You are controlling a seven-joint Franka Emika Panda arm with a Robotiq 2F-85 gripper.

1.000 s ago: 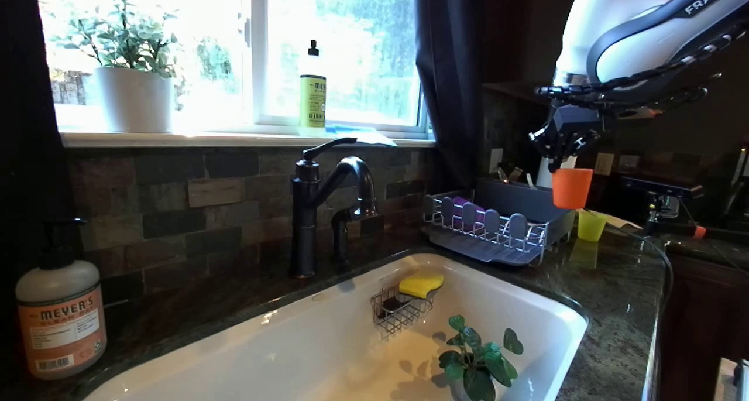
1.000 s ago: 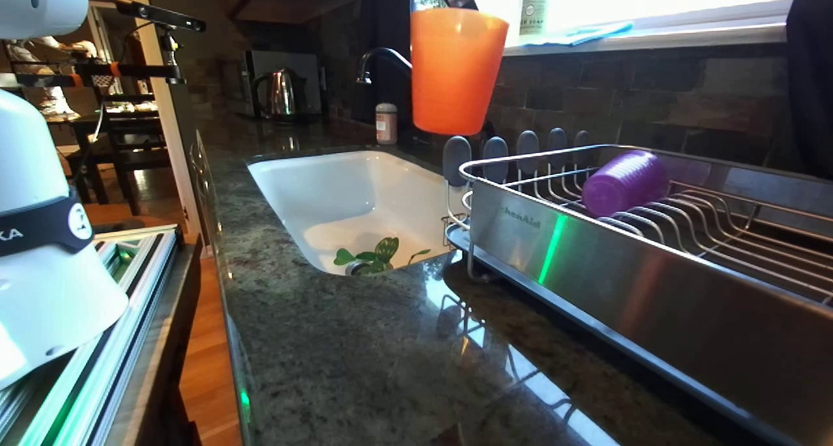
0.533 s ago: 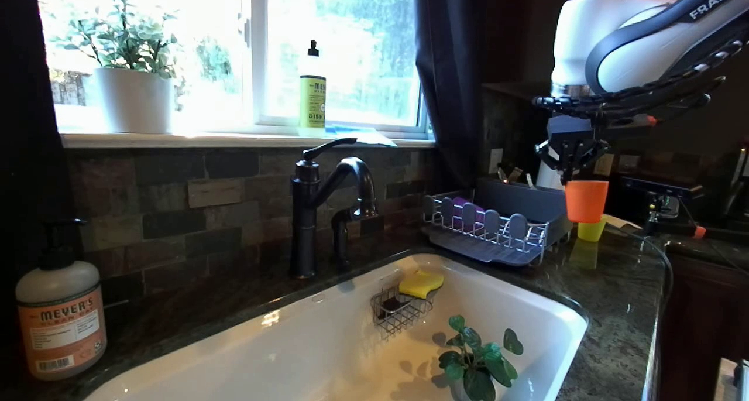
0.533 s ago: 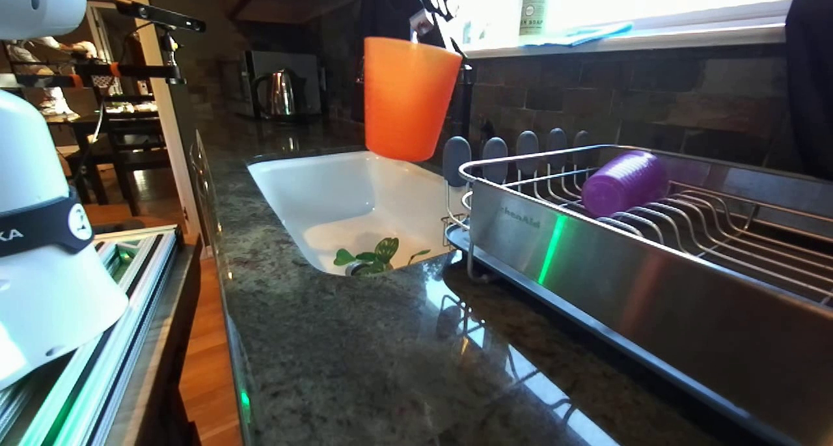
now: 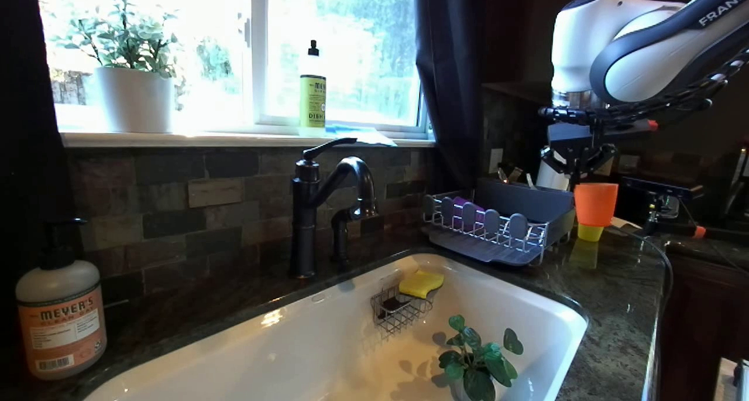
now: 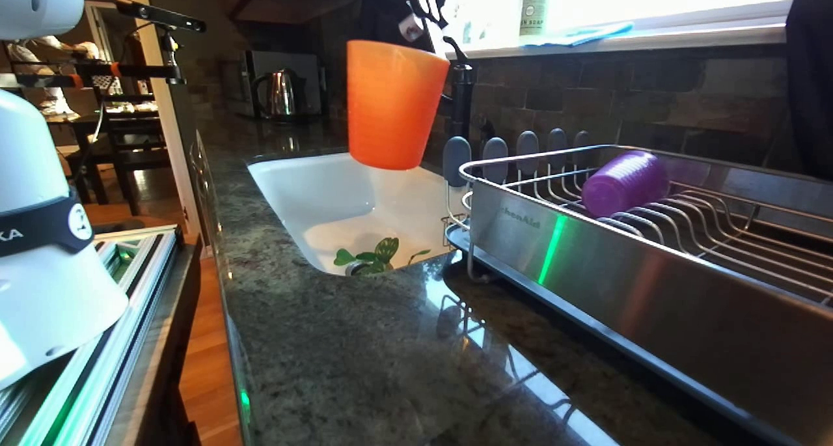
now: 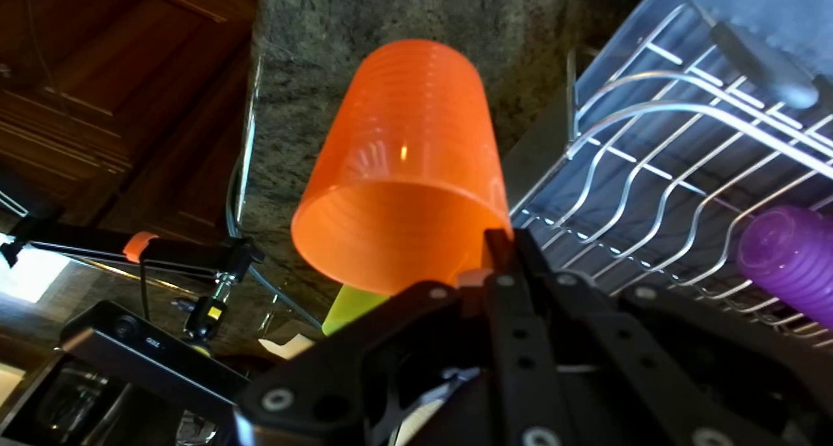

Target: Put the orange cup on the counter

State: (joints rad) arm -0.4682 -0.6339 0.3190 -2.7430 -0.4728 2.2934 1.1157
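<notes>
Orange cup (image 6: 394, 107) hangs below gripper (image 7: 511, 241), which pinches its rim; purple cup (image 6: 625, 184) in dish rack (image 6: 651, 290), plant (image 5: 480, 360) in sink (image 5: 327, 342).

orange cup (image 6: 396, 104) | bright, tapered | mouth up (tilted slightly) | aloft above counter (image 6: 338, 342): dark, speckled, glossy

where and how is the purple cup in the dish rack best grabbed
Probably across the middle of the purple cup, straight down from above: it lies on its side in the dish rack, ribbed round wall facing up and uncovered.
</notes>
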